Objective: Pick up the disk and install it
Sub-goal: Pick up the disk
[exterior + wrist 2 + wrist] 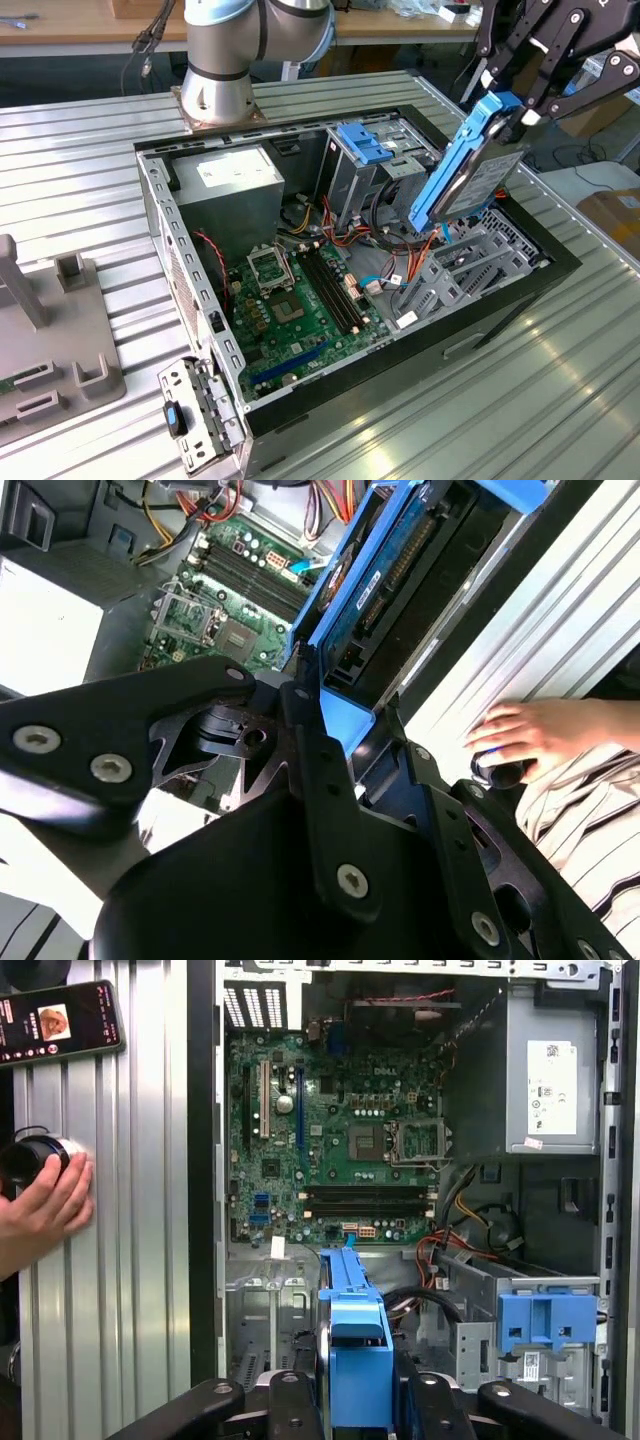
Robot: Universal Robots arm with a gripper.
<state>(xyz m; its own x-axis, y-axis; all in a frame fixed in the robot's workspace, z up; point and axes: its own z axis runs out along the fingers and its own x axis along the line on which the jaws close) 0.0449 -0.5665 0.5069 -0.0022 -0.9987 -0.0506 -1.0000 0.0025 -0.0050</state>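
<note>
The claw [507, 108] is clamped onto the top end of the disk [468, 172], which hangs tilted right below it over the open PC case [160, 215], I'd guess so the free end points down at the grey metal cage [470, 262] underneath, someone's hand [40, 1210] resting on the table [80, 150] outside the case.

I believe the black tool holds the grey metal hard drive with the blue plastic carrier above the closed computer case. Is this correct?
No, the black computer case is open, not closed: the exterior view shows the green motherboard inside. The black tool does hold the grey metal hard drive with the blue plastic carrier above it.
</note>
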